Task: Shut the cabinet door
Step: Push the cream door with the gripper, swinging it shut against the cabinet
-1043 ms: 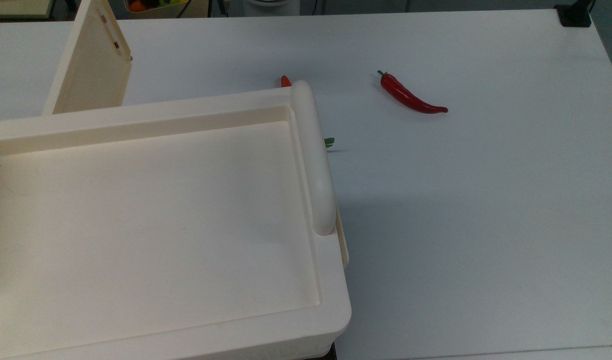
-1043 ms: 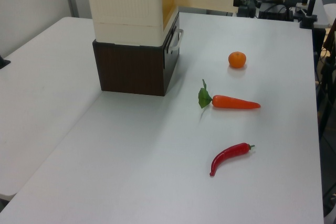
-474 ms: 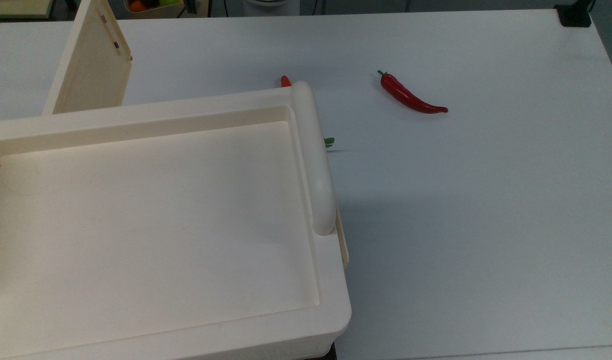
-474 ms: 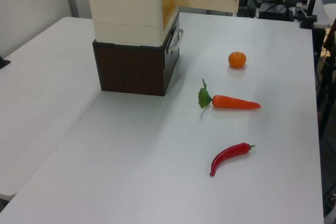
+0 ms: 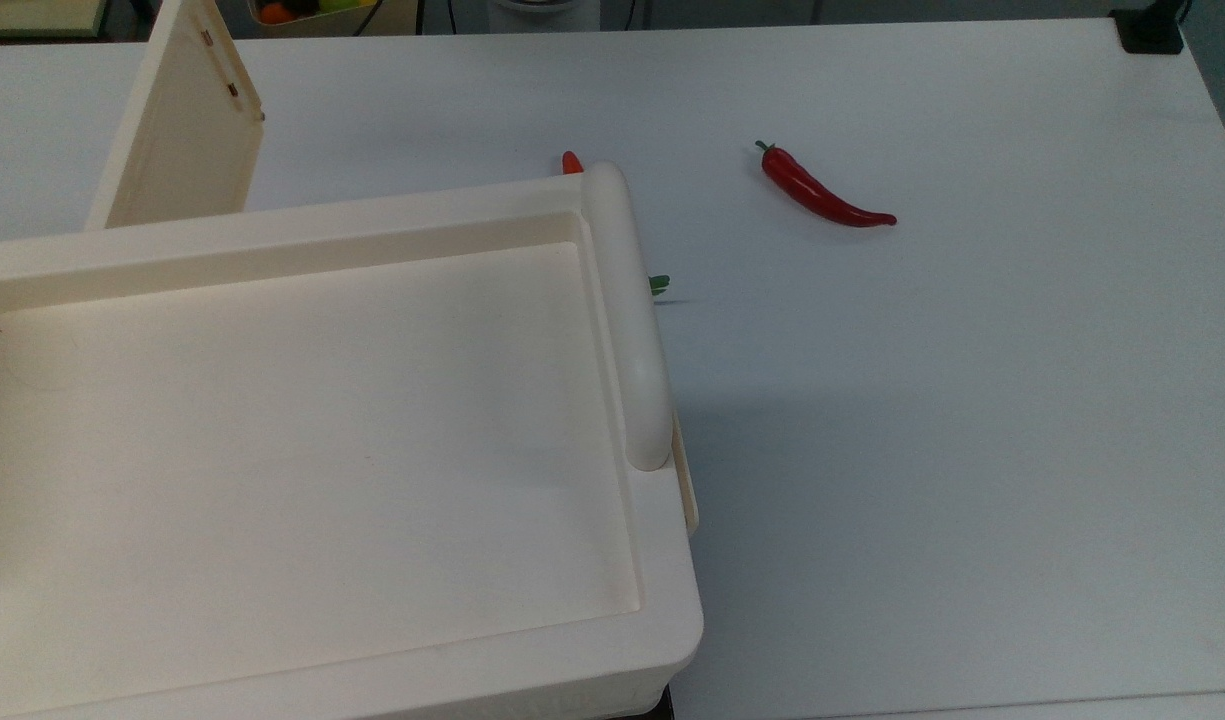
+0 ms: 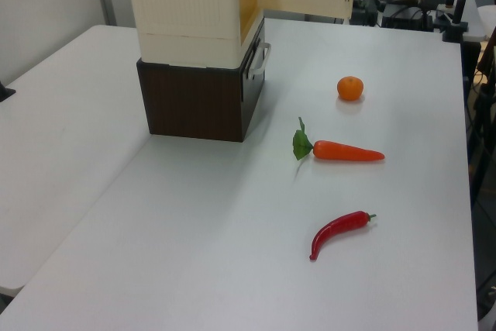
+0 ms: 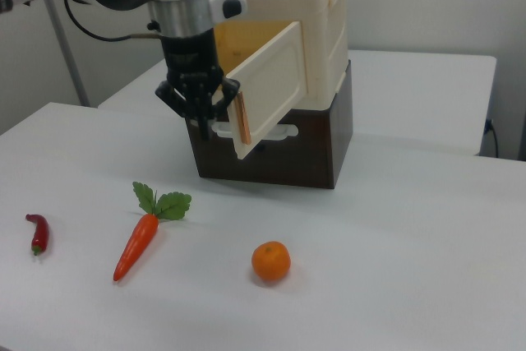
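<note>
Cabinet door (image 7: 267,88) – ajar, swung out at 3 o'clock of cabinet (image 7: 325,34) in left view. Gripper (image 7: 200,125) at door's free edge, jaws closed. Risk – fingers slipping off edge mid-push, or cabinet sliding on dark base (image 7: 316,154)

No words, labels, brands, numbers or signs can be read on anything here. The cabinet (image 7: 316,47) and its door (image 7: 269,88) are plain cream plastic, and the door's small brown-red marks form no letters.
</note>
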`<state>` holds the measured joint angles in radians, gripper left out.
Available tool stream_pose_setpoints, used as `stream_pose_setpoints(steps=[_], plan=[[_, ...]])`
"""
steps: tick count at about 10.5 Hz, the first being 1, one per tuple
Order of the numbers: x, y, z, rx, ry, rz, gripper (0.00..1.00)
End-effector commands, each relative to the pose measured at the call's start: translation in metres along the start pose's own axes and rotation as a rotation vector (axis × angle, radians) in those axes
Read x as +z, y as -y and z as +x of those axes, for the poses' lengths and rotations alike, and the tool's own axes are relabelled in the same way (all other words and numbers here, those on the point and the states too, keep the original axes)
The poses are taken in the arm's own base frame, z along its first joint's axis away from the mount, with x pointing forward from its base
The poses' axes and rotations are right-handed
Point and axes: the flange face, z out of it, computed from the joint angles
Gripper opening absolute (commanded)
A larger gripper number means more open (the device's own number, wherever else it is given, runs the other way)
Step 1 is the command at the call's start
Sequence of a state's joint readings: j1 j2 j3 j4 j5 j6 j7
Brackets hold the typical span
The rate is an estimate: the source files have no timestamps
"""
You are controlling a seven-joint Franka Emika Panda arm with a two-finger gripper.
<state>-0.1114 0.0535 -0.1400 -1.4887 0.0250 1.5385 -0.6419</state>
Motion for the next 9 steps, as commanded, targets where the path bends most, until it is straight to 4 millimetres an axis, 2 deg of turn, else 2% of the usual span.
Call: stream_pose_setpoints(steps=[1,4,6,9], plan=[[-0.006,-0.02,-0.011,-0.227,0.002,-0.071,0.0],[-0.007,-0.035,-0.019,-0.313,0.007,-0.102,0.0],[0.005,-0.048,-0.003,-0.333,-0.032,-0.145,0.0],[0.01,-0.062,0.017,-0.35,-0.115,-0.232,0.0]])
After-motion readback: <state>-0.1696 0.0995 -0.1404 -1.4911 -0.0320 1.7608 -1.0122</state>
